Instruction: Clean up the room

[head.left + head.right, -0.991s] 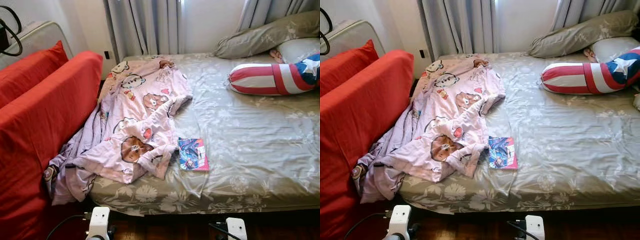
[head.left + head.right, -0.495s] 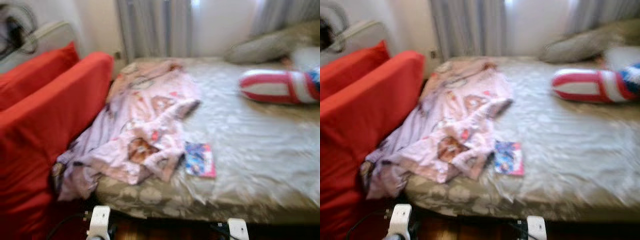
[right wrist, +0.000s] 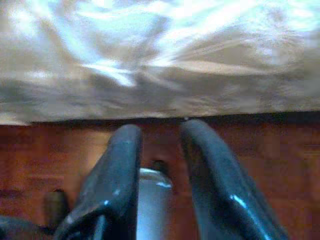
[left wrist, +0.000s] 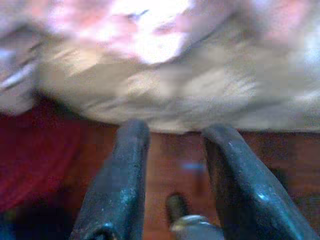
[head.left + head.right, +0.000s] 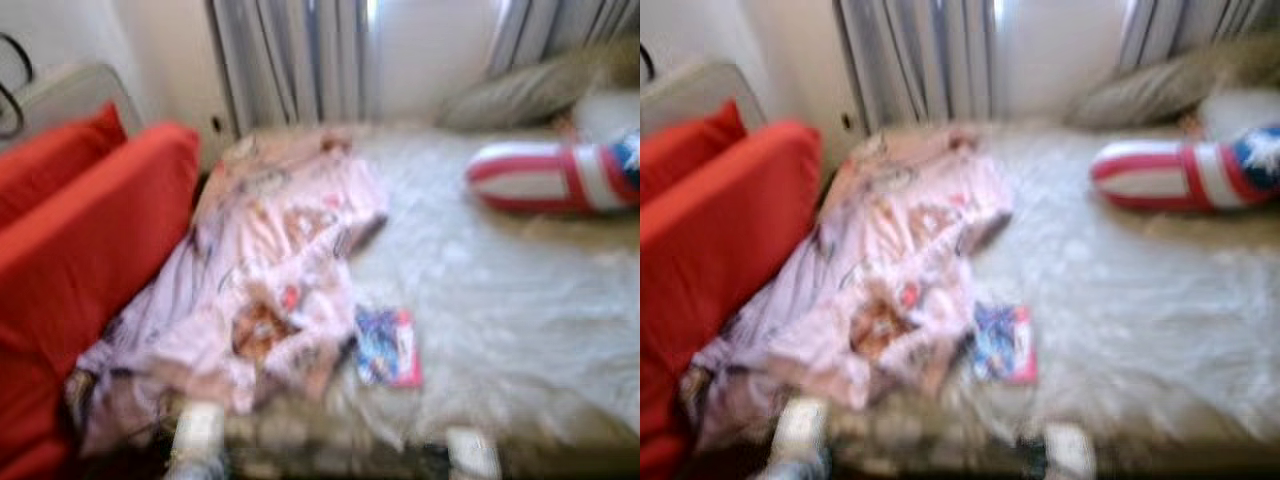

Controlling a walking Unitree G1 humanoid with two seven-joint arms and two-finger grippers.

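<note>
1. Two grippers, left gripper (image 4: 172,150) and right gripper (image 3: 160,145), hang parted and empty near the floor.
2. Everything blurs and shifts: the camera is moving, nearing the bed (image 5: 520,300).
3. Blanket (image 5: 270,290) and book (image 5: 388,346) wait there.

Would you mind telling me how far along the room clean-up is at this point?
Nothing looks tidied yet. The pink blanket lies crumpled across the bed, spilling off its edge beside the red sofa, and a magazine lies on the sheet. The left tool and right tool hang open above the floor by the bed's edge, holding nothing.
</note>
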